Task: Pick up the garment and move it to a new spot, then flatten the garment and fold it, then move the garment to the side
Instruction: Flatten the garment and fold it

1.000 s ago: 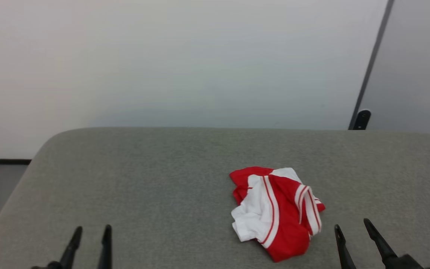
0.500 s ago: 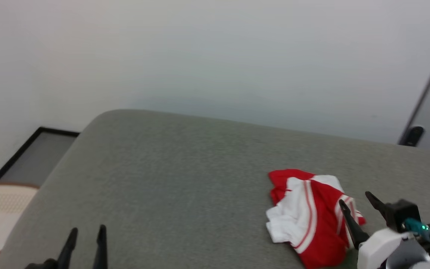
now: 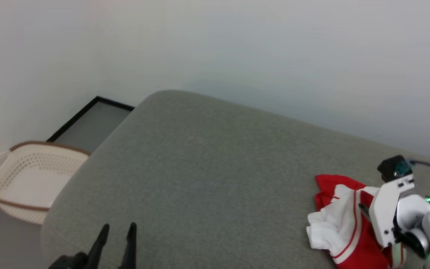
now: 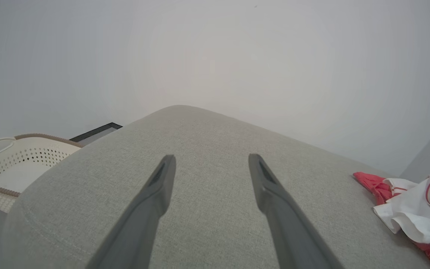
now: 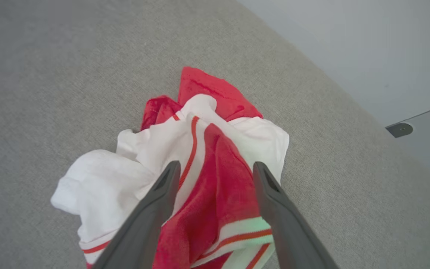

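Observation:
The garment (image 3: 336, 224) lies crumpled on the grey padded surface (image 3: 207, 168) at the lower right, red cloth with white panels and thin stripes. My right arm's white wrist (image 3: 390, 209) hangs over its right side. In the right wrist view my right gripper (image 5: 215, 168) is open just above the garment (image 5: 151, 153), one finger over a white panel, the other over the red and white edge, nothing pinched. My left gripper (image 3: 119, 228) is open and empty at the bottom left, far from the garment (image 4: 409, 209). Its fingers (image 4: 162, 179) spread over bare grey fabric.
A cream perforated laundry basket (image 3: 24, 179) with a brown rim stands on the floor beyond the surface's left edge, also the basket (image 4: 13, 164) in the left wrist view. A pale wall runs behind. The surface's rounded far corner (image 3: 162, 95) is close to the wall.
The head camera has turned left, bringing the basket into view. My right arm has lowered and reached forward over the garment, fingers tipped down. The left gripper has moved; the garment has not.

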Controlling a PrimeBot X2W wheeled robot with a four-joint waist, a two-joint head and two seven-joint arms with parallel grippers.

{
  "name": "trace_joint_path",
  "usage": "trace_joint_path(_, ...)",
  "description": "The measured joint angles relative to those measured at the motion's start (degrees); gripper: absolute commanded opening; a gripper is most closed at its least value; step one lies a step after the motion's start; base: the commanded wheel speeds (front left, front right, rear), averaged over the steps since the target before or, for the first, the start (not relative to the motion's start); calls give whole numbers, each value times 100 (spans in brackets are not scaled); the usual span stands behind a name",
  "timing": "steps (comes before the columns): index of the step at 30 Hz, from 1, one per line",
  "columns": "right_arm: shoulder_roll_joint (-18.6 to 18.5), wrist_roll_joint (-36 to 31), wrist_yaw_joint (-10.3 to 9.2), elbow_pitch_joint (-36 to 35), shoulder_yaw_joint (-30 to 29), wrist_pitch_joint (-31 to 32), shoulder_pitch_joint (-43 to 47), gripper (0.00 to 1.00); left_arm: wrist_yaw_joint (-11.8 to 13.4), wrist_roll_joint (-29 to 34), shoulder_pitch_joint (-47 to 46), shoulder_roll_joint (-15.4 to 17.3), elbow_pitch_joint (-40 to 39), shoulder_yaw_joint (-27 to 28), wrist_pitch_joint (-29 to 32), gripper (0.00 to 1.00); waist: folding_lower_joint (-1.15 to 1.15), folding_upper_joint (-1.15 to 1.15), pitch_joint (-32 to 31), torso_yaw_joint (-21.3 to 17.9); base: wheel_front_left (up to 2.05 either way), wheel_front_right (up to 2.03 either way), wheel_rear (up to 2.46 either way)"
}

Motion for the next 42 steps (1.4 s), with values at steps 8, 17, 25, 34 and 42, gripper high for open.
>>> trace_joint_path(8, -121, 241, 0, 884, 241, 1095, -489, 100, 0, -79, -183, -96, 49, -82, 0, 100, 0, 0, 222, 219, 0, 0, 0)
trace_joint_path(17, 113, 471, 0, 1563, 292, 1345, -727, 0, 0, -156, -312, -131, 110, -238, 0, 100, 0, 0, 439, 343, 0, 0, 0)
trace_joint_path(25, 65, 693, 0, 1783, 230, 944, -836, 0, 0, -255, -314, -112, 183, -283, 0, 100, 0, 0, 319, 311, 0, 0, 0)
trace_joint_path(34, -201, 1081, 0, 1071, -31, 639, -310, 0, 0, -412, -183, 9, 212, -302, 0, 100, 0, 0, 128, 55, 0, 0, 0)
trace_joint_path(42, -260, 1191, 0, -365, -537, 658, 974, 0, 0, -425, -82, -26, 136, -254, 0, 100, 0, 0, 116, -398, 0, 0, 0)
